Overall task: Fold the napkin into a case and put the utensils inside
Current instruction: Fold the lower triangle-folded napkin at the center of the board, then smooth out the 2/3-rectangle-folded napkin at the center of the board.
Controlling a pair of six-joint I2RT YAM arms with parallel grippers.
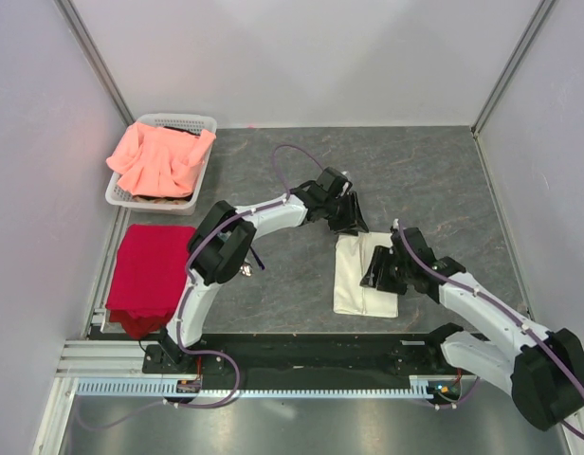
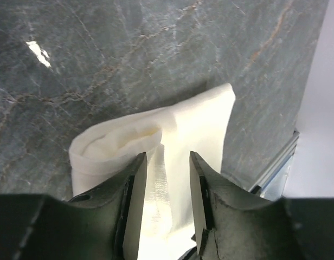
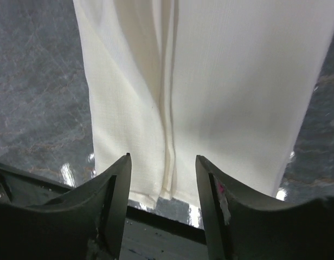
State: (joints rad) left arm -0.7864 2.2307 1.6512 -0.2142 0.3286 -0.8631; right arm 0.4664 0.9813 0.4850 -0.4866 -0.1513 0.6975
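Note:
The cream-white napkin (image 1: 354,284) lies folded into a narrow flat rectangle near the front edge of the table, right of centre. My left gripper (image 1: 350,224) hovers at its far end, open, with only cloth showing below the gap. In the left wrist view (image 2: 168,157) that end of the napkin (image 2: 199,124) bulges into a loose rolled lip (image 2: 115,143). My right gripper (image 1: 377,276) is open over the napkin's right side. In the right wrist view (image 3: 163,158) a lengthwise fold seam (image 3: 168,108) runs between the fingers. A slim dark purple utensil (image 1: 257,258) pokes out beside the left arm's elbow, mostly hidden.
A red cloth (image 1: 150,270) lies at the left edge of the table. A white basket (image 1: 205,123) at the back left holds a salmon-pink cloth (image 1: 161,156). White walls close in the table on three sides. The black mounting rail (image 1: 311,351) runs along the near edge.

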